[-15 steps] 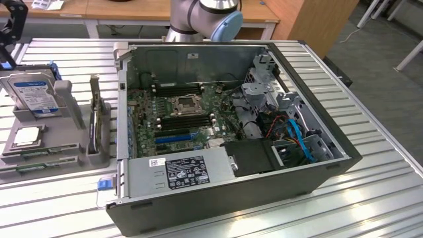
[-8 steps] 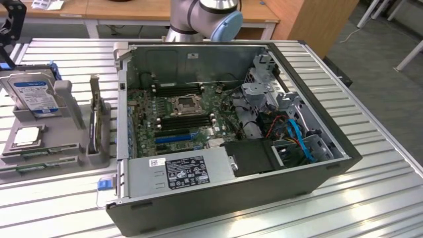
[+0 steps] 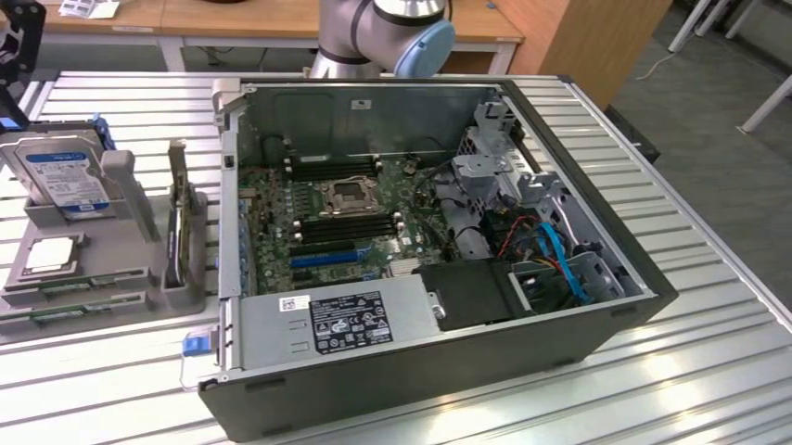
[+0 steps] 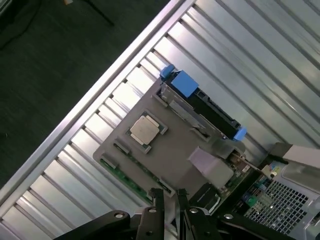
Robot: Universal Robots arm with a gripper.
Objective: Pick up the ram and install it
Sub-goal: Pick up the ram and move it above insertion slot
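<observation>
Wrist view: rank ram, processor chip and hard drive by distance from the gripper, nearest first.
1. ram: lies along the edge of the gray holder, on the side closest to the gripper.
2. processor chip: lies flat around the middle of the holder.
3. hard drive: stands at the holder's far end.

Bench under me is a ribbed metal-slat table, with hard glare off the slats at the front. Behind it are light wooden desks, and a wooden cabinet toward the exterior view's right. Grey floor there, white furniture legs standing on it. In my wrist view the floor past the table edge is dark.
</observation>
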